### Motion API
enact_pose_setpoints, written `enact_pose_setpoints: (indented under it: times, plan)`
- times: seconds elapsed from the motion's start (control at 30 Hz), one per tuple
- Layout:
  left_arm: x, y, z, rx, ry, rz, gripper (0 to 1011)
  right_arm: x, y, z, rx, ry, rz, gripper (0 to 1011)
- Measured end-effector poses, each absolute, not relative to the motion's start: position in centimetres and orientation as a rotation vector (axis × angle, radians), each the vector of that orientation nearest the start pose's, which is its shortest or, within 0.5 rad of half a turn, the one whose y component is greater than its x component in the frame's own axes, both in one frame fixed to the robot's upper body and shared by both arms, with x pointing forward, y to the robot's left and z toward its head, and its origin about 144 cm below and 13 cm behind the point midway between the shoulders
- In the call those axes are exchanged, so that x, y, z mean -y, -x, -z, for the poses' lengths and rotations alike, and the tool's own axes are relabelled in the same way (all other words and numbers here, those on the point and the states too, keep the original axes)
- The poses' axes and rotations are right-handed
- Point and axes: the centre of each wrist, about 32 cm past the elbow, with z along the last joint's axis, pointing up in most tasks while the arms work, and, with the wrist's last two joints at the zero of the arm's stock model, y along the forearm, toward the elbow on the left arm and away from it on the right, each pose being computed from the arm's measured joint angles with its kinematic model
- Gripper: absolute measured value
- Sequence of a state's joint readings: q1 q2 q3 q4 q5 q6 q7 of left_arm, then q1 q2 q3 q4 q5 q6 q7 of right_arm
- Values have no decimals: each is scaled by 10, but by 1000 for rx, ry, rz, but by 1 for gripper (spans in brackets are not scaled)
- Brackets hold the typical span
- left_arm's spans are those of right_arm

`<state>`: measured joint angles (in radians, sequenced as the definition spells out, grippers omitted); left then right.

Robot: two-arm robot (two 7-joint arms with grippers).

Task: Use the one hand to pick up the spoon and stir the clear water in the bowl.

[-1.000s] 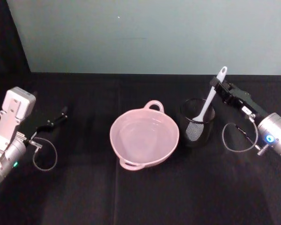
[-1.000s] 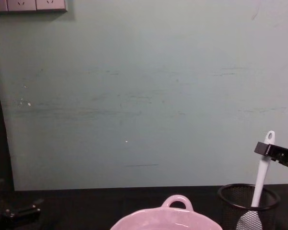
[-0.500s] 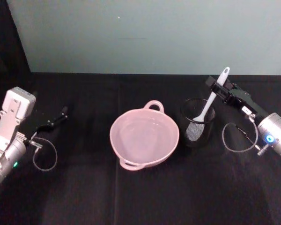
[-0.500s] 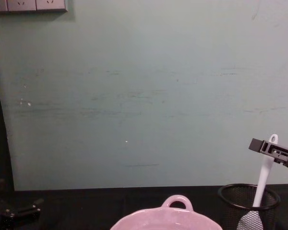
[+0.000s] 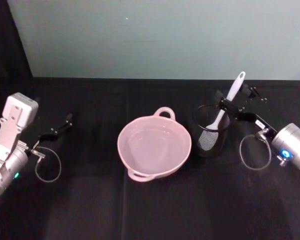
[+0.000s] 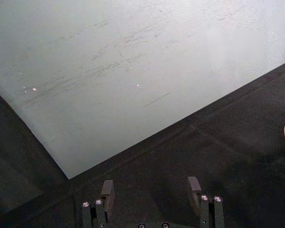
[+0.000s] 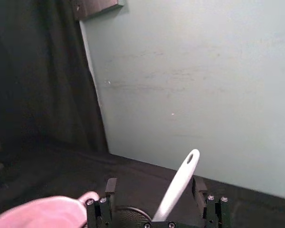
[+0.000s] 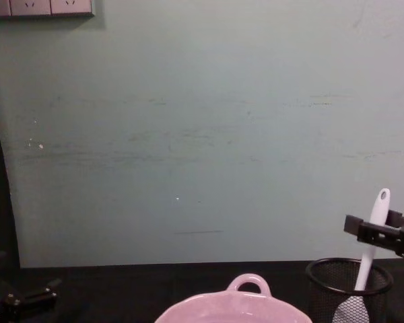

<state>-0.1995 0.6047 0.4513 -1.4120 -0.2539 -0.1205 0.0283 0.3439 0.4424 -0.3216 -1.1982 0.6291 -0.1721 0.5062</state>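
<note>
Since a second ago the right tool [image 5: 234,101] has swung round and dropped a little, so its fingers are now standing apart on either side of the spoon [image 5: 225,108] handle instead of closed on it; the spoon itself has shifted slightly. In the right wrist view the white handle [image 7: 176,186] is rising between the two open fingers without touching either. The spoon is leaning head-down in the black mesh cup [image 5: 210,131], just right of the pink bowl [image 5: 154,145] on the black counter [image 5: 150,210].

It looks like a light, stiff plastic piece with a smooth, probably slippery handle, so it is asking for a firm pinch mid-handle, below the oval hole, where the shaft is slim and straight. The left tool [image 6: 152,192] is sitting parked at the far left, fingers spread.
</note>
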Motion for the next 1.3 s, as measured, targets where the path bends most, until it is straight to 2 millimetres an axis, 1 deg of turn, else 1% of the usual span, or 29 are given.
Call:
enact_pose_setpoints:
  times: [0.07,0.17,0.3,0.47,0.5,0.53,0.57,0.6,0.73,0.83,0.93,1.07,1.3]
  plan:
    - [-310,-489,-1140,285,-304,-1248,1011,320,-540,-1147,51,-77,975,1003]
    - [-310,-489,-1140,285,-305,-1248,1011,322,-535,-1147,126,-45,981,1002]
    - [-310,-489,-1140,285,-304,-1248,1011,326,-528,-1149,180,-26,990,1003]
    - [-310,-489,-1140,285,-305,-1248,1011,336,-501,-1157,223,-23,1005,1002]
    - [-310,-489,-1140,285,-304,-1248,1011,339,-493,-1158,233,-21,1014,1003]
    - [-310,-489,-1140,285,-304,-1248,1011,339,-493,-1158,233,-21,1014,1003]
    - [-310,-489,-1140,285,-305,-1248,1011,343,-484,-1158,254,-19,1025,1003]
    - [-310,-489,-1140,285,-304,-1248,1011,347,-476,-1157,281,-18,1042,1003]
    - [-310,-489,-1140,285,-304,-1248,1011,358,-460,-1151,330,-23,1099,1003]
    - [-310,-489,-1140,285,-304,-1248,1011,366,-453,-1145,338,-35,1143,1003]
    - [-310,-489,-1140,285,-304,-1248,1011,373,-450,-1136,330,-44,1181,1003]
    - [-310,-489,-1140,285,-304,-1248,1011,376,-451,-1125,310,-51,1215,1003]
    - [-310,-489,-1140,285,-305,-1248,1011,372,-454,-1120,313,-45,1236,1003]
